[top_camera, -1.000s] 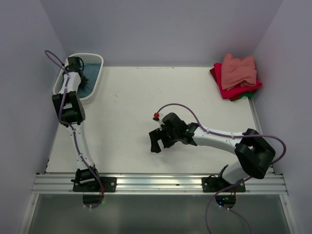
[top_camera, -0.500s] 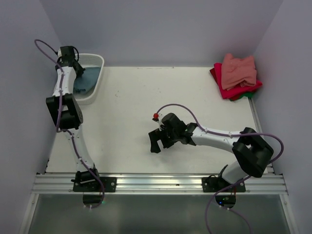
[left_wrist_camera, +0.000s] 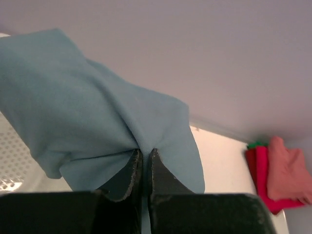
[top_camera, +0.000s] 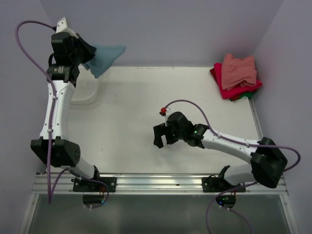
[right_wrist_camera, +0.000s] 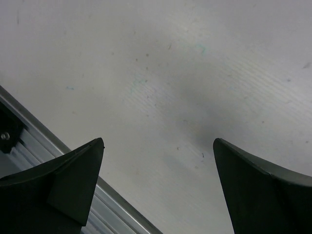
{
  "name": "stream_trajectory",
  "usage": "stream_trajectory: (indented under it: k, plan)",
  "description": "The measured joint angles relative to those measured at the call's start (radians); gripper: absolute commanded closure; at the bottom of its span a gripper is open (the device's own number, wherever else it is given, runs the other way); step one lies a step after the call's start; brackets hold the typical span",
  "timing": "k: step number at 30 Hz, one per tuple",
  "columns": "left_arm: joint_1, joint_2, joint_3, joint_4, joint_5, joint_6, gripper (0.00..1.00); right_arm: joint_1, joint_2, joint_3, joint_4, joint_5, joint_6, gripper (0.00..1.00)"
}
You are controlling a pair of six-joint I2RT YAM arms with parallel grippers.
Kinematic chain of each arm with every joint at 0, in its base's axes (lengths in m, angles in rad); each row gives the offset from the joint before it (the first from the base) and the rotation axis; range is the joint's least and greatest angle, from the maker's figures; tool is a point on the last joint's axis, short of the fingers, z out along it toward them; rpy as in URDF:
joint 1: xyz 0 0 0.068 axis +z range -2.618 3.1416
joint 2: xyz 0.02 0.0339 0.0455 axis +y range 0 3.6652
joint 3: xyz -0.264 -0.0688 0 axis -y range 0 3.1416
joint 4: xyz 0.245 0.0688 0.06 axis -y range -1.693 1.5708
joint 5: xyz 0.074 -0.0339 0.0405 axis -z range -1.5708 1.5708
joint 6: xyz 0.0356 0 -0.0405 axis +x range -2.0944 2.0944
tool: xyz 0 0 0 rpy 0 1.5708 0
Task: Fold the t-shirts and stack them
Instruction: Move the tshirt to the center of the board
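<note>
Hanging high at the far-left corner, the teal-blue t-shirt point(top_camera: 106, 56) is pinched in the left gripper point(left_wrist_camera: 144, 157), whose fingers are clamped together on its fabric, above the white mesh basket point(top_camera: 87, 91). We see the folded pink, red and green t-shirts point(top_camera: 236, 75) stacked far right. The right gripper point(top_camera: 162, 137) hovers over the table point(top_camera: 126, 112), jaws wide apart.

The teal-blue t-shirt point(left_wrist_camera: 87, 122) is recorded as soft, matt cloth. The table point(right_wrist_camera: 170, 73) is noted matt white and finely scuffed. The basket point(left_wrist_camera: 12, 161) under the t-shirt is perforated plastic.
</note>
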Motion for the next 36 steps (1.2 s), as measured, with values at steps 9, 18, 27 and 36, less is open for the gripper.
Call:
stream_trajectory:
  k: [9,18,27,36]
  plan:
    - [-0.157,-0.358,-0.564,0.063,0.192,-0.059,1.00,0.000,-0.413,-0.027,-0.055,0.354,0.036,0.01]
    - [-0.375,-0.480,-0.913,0.043,0.206,-0.103,1.00,0.000,-0.498,-0.024,-0.179,0.564,0.027,0.01]
    - [-0.621,-0.556,-0.968,0.064,0.075,-0.117,1.00,0.000,-0.481,-0.024,-0.226,0.632,0.025,0.01]
    - [-1.053,-0.457,-1.080,-0.053,-0.144,-0.330,0.05,-0.005,-0.400,0.000,-0.245,0.664,0.011,0.01]
